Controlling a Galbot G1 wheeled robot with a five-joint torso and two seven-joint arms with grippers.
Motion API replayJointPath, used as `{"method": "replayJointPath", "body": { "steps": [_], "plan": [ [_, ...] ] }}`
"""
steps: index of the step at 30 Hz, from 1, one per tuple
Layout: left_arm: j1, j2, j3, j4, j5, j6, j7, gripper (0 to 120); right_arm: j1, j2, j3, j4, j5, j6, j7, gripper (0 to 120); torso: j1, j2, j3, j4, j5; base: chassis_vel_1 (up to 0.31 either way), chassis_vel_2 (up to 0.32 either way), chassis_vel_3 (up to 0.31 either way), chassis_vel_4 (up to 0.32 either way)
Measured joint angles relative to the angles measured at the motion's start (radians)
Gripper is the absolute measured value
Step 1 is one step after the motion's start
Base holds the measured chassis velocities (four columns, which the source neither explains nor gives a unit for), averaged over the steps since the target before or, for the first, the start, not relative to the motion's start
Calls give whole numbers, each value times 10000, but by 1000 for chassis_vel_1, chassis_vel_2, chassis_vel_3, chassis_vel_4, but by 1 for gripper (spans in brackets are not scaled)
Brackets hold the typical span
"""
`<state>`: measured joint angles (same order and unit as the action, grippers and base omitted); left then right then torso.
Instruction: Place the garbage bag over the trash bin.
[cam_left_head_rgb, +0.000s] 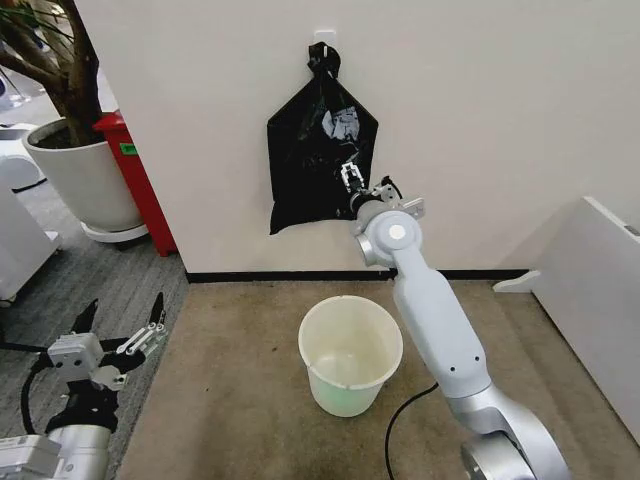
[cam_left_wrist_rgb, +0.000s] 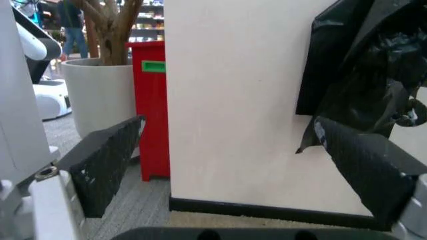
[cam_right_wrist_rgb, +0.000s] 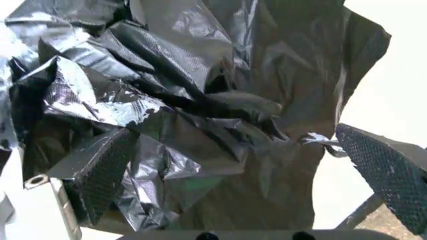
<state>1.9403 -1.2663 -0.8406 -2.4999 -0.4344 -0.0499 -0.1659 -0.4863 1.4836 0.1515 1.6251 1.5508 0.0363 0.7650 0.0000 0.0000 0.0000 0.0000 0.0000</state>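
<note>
Garbage bag (cam_left_head_rgb: 318, 160) hangs on wall hook above trash bin (cam_left_head_rgb: 350, 355) on carpet, w/ right claw (cam_left_head_rgb: 352, 180) spread apart against bag's crinkled front; left claw (cam_left_head_rgb: 125, 325) open, held well above floor.

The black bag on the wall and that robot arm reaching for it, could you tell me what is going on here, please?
The right gripper is raised to the garbage bag, which hangs from a hook on the wall, its fingers open against the crinkled plastic. The trash bin stands unlined on the floor below. The left gripper waits open, raised at the robot's left side.
</note>
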Motion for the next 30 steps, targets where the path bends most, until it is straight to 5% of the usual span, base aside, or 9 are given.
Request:
{"method": "replayJointPath", "body": {
  "steps": [12,30],
  "plan": [
    [-12,45,-15,0,-4,-64,4,100,-1519,-354,-18,941,138,-488,-179,100,0,0,0,-1,0,0,0,0,0],
    [-46,95,3,0,2,-93,30,100,-349,617,-440,-546,-505,-471,-618,100,0,0,0,1,0,0,0,0,0]
  ]
}}
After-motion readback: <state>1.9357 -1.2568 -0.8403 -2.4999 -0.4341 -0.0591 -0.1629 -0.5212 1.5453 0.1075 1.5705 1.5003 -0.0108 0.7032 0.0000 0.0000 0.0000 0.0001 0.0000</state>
